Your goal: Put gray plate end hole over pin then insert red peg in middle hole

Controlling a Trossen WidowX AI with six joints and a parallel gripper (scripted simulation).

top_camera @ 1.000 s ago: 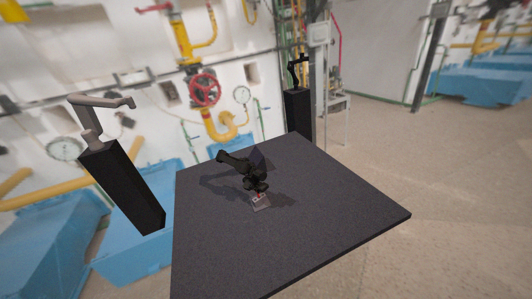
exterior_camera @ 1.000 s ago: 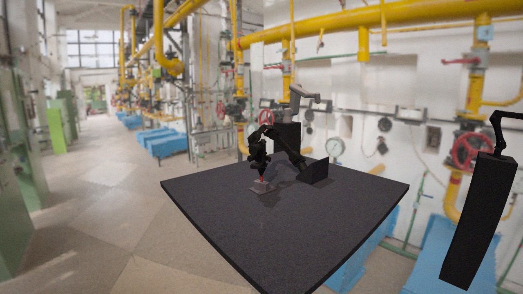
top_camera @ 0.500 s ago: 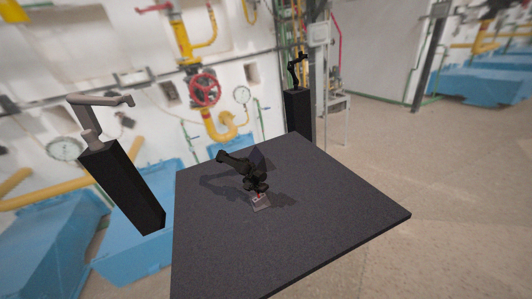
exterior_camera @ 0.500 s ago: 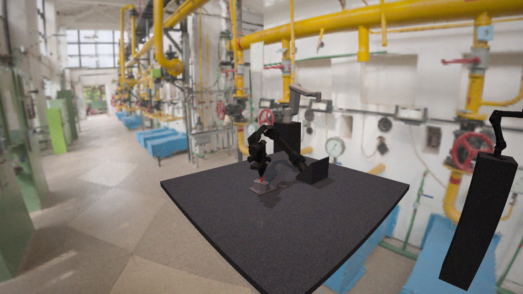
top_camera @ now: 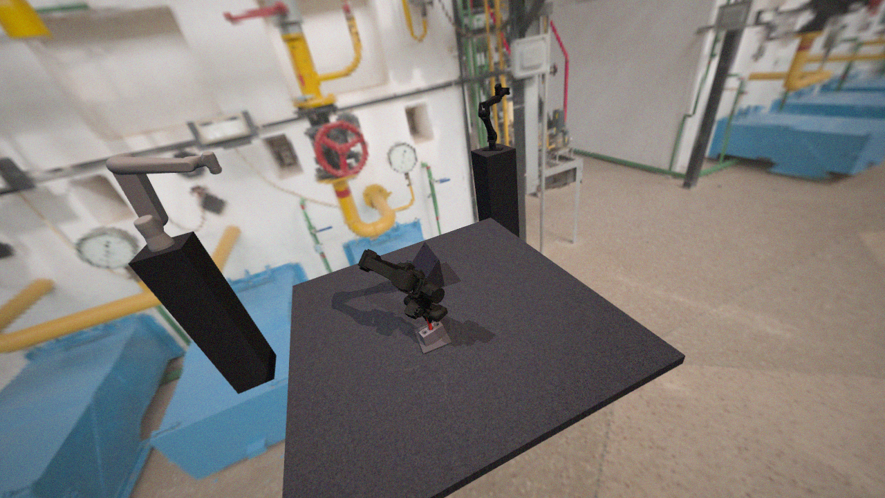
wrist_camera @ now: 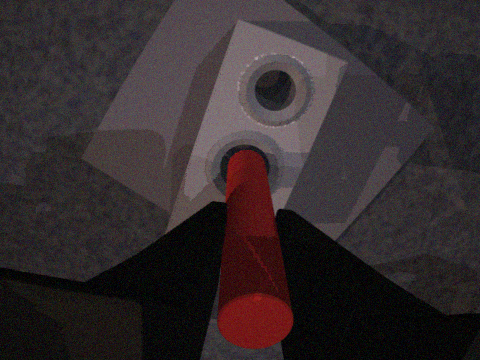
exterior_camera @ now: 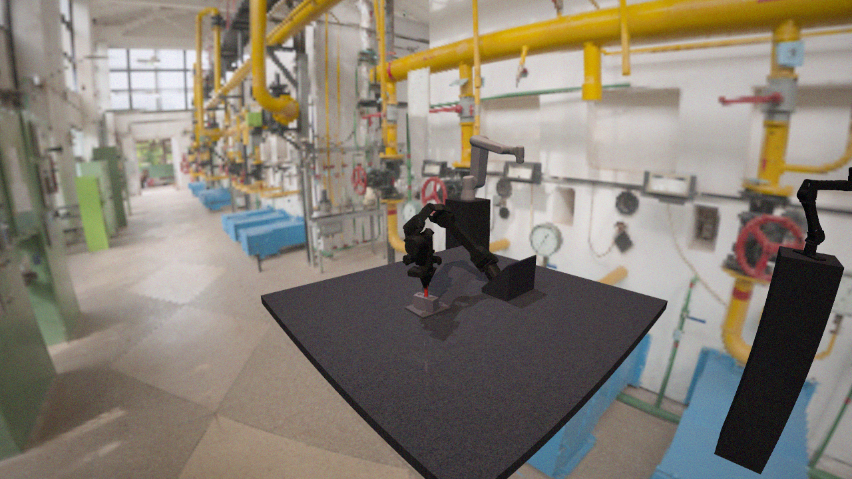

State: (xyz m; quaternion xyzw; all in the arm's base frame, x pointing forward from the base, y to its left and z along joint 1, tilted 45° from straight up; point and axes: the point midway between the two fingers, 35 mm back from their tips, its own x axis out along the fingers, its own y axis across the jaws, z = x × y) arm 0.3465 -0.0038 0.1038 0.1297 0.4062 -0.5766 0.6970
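Over the plate's ringed hole: red peg in the claw

Red peg (top_camera: 430, 324) (exterior_camera: 426, 292) (wrist_camera: 252, 250): plain cylinder, smooth, flat round top, brighter on the end face than along the shaded side. Its lower end is at the ringed hole next to the far open one in the wrist view; depth of entry cannot be told. Gray plate (top_camera: 431, 335) (exterior_camera: 425, 303) (wrist_camera: 222, 117): a thick block with beveled round holes, sitting on the thin square base (top_camera: 435, 348) (exterior_camera: 412, 308) (wrist_camera: 125, 125).

Peg stands roughly upright, long axis running down toward the plate. Plate's long axis lies turned against the base's edges.

Black arm (top_camera: 395, 275) (exterior_camera: 461, 232) reaches up from its mount, bends over at the top, wrist dropping steeply. Gripper (top_camera: 428, 318) (exterior_camera: 426, 287) (wrist_camera: 250, 220) points down, fingers only slightly parted, clamped on the peg from both sides.
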